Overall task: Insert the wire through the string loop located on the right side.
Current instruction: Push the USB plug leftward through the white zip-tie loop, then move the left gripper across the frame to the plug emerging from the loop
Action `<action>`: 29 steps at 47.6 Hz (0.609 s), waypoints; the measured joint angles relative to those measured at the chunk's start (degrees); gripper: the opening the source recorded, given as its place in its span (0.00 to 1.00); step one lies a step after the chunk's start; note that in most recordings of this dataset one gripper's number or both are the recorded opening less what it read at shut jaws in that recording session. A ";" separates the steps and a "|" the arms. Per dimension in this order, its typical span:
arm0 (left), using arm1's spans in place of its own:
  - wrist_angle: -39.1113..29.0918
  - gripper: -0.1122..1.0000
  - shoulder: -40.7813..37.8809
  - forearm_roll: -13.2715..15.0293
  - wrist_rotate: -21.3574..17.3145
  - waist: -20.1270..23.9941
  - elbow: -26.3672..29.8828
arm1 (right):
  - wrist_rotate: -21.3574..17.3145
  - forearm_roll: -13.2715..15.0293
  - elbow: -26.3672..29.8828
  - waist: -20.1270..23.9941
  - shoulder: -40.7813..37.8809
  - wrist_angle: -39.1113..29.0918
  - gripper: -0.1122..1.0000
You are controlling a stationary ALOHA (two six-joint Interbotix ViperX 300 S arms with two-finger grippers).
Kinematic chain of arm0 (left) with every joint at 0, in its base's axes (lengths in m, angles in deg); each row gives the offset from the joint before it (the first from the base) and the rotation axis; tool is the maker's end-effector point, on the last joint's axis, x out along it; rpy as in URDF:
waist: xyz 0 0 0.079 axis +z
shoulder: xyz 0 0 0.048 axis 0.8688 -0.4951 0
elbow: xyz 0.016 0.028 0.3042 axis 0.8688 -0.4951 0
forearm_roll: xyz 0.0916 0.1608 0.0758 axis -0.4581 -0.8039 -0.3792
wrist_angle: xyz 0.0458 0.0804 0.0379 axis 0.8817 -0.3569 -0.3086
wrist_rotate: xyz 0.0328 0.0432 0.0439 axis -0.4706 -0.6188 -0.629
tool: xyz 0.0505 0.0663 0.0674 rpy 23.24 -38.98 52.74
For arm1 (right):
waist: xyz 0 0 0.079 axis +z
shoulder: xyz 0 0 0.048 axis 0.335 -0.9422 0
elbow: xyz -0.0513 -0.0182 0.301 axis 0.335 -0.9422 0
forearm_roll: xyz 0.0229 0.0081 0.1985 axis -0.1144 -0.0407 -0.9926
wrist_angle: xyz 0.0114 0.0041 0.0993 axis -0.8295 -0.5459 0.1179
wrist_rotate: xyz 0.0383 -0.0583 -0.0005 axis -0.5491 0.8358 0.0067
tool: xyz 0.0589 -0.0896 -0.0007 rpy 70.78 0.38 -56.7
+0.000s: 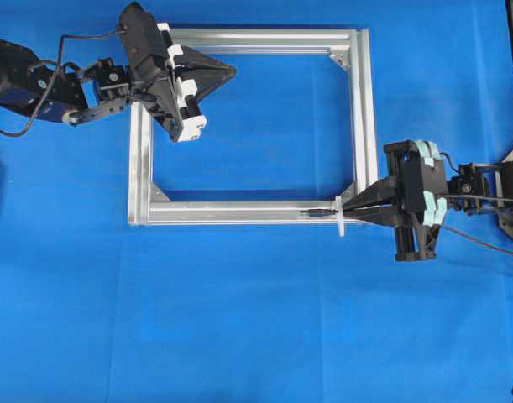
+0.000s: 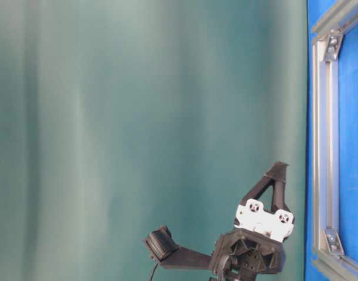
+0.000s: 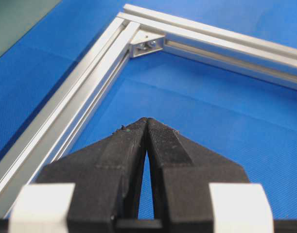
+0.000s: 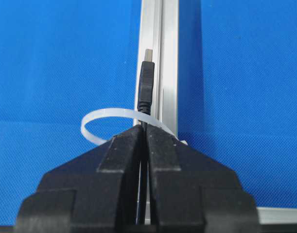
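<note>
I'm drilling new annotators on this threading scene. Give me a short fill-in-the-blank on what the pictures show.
1. The right tool is shut on the ____.
2. The plug tip pokes past the white ____, over the frame's rail.
3. The left tool is shut and holds ____.
4. The cloth under the frame is ____.

Missing: wire; string loop; nothing; blue

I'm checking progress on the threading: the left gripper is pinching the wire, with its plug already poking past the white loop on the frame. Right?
Not quite: the right gripper pinches the wire; the right wrist view shows its plug beyond the loop over the frame. The left gripper is shut on nothing.
</note>
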 measured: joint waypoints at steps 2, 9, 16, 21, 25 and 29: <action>0.00 0.10 0.00 0.00 0.00 0.00 0.00 | 0.00 -0.09 0.09 0.09 0.00 -0.09 0.07; 0.00 0.10 0.00 -0.09 0.00 0.00 0.00 | 0.00 -0.09 0.00 0.09 0.00 0.00 0.07; 0.00 0.10 0.00 -0.09 0.88 -0.18 0.00 | 0.00 -0.09 0.09 0.09 -0.09 0.00 0.07; 0.00 0.10 0.00 -0.09 0.88 -1.23 0.00 | 0.00 0.00 0.00 0.09 0.00 0.00 0.07; 0.00 0.10 0.00 -0.09 0.97 -3.34 0.00 | 0.00 -0.09 0.00 0.09 0.00 0.00 0.07; 0.00 0.10 0.00 -0.09 0.97 -5.98 0.00 | 0.00 -0.09 0.00 0.09 0.00 0.00 0.07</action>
